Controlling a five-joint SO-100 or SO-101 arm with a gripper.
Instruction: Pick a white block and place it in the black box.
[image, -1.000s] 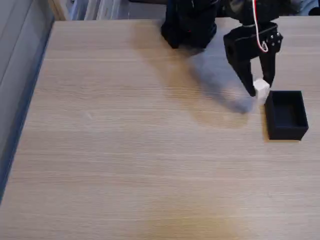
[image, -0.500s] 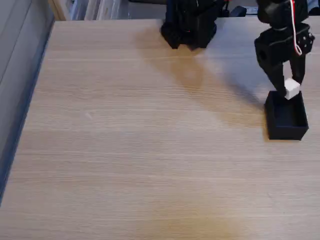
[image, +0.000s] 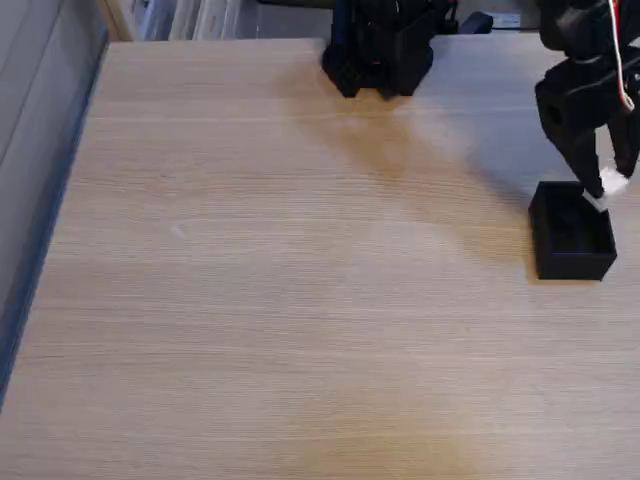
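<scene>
From where the fixed view looks down, a wide table of pale, wood-grained laminate (image: 280, 280) stretches across the room, and most of the business is crowded at its right edge. The small matte black rectangular box with thin walls and no lid (image: 571, 232) sits on the table near that edge, its open top facing up and its dark inside visible. Right above the box's far right corner hangs the black two-finger gripper (image: 608, 185), pointing down from a bulky black arm that runs off the picture at the top right, with a thin red and white cable looping along its side.

Coming loose between the opening fingertips is the small plain white cube (image: 612, 184) (only a sliver of it peeks out, tilted, beside the dark finger). The jaws are opening to let it go. The cube is in the air at about the level of the box's rim, over the far right corner; whether it touches the rim I cannot tell.

At the back of the table, well apart from the box, stands the black base of the arm (image: 380, 50).
</scene>
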